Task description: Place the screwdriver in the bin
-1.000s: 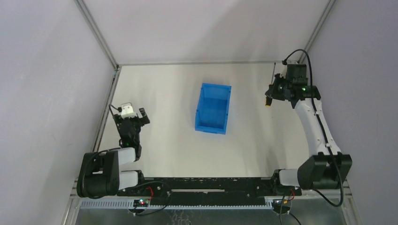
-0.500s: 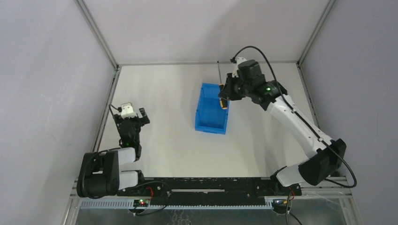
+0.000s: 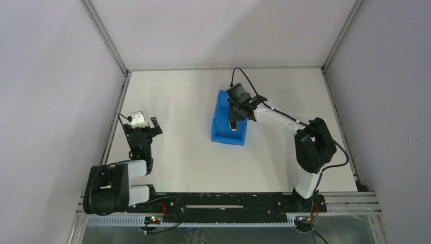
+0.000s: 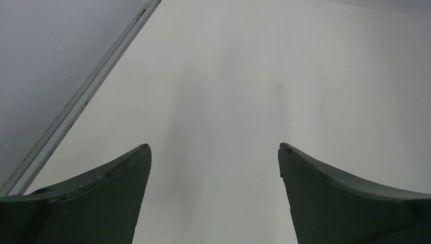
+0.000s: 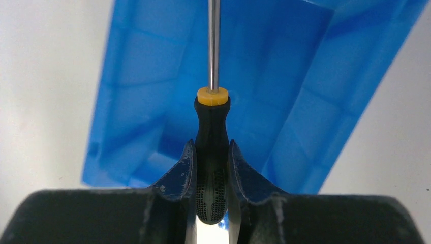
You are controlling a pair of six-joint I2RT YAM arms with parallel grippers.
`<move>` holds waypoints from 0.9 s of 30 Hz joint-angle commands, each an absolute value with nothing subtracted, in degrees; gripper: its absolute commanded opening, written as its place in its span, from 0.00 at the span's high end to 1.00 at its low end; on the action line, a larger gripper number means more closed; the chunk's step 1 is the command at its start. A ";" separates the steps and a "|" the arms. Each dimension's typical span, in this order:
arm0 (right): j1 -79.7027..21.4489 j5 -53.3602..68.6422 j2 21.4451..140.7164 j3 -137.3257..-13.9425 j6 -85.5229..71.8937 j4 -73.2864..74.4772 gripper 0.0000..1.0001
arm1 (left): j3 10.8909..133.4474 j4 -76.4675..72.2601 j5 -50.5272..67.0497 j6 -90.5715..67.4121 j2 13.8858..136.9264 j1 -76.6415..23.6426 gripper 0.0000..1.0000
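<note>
Blue plastic bin (image 3: 216, 122) sits on a white table (image 3: 173, 96), a little beyond the middle, with its long sides running away from the arms. Grey walls surround the table.

From above, the right arm reaches from its base at the near right edge, across to the bin. The right gripper (image 3: 234, 116) hangs over the bin's right half, inside its outline. A small yellow-orange part of the screwdriver (image 3: 233, 127) shows just beside the gripper on its near side, over the bin's floor.

The right wrist camera looks down along the tool. The right gripper (image 5: 212, 152) has its two dark fingers (image 5: 180, 173) pressed against either side of the screwdriver's (image 5: 212, 127) black handle, gripping it. Past the fingertips comes a yellow collar, and from it a thin metal shaft runs straight on, out of the top of the picture. The bin's (image 5: 127, 76) blue walls and floor fill the background behind the tool. Whether the screwdriver touches the bin cannot be told.

The left arm is folded close to its base at the near left. The left gripper (image 3: 145, 124) is over bare table, well apart from the bin. In its wrist view the left gripper (image 4: 214, 152) has its fingers (image 4: 101, 193) spread wide, with only white table between them.
</note>
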State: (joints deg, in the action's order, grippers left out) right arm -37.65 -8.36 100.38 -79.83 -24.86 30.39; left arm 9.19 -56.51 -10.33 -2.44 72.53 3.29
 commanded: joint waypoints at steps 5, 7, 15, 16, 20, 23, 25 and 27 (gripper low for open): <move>-40.13 -15.71 107.15 -80.07 -27.14 26.72 0.77 | 11.12 -60.38 -10.74 -1.41 72.16 3.08 0.00; -40.40 -16.29 108.60 -80.07 -27.69 26.65 0.70 | 11.07 -60.36 -10.74 -1.41 72.16 3.08 0.00; -40.77 -17.21 109.05 -80.07 -28.86 26.88 0.46 | 11.06 -60.38 -10.72 -1.40 72.16 3.07 0.00; -40.78 -17.18 108.34 -80.07 -28.88 27.04 0.46 | 11.14 -60.38 -10.80 -1.36 72.16 3.10 0.00; -41.17 -17.22 104.27 -80.15 -28.32 27.43 0.42 | 11.12 -60.38 -10.75 -1.36 72.10 3.07 0.00; -41.39 -17.37 100.27 -80.97 -27.14 28.08 0.40 | 11.09 -60.38 -10.77 -1.41 72.16 3.08 0.00; -41.40 -17.22 97.96 -82.15 -25.91 29.17 0.38 | 11.08 -60.37 -10.73 -1.40 72.16 3.08 0.00; -41.39 -17.67 95.54 -83.55 -24.70 30.54 0.37 | 11.07 -60.38 -10.72 -1.41 72.11 3.08 0.00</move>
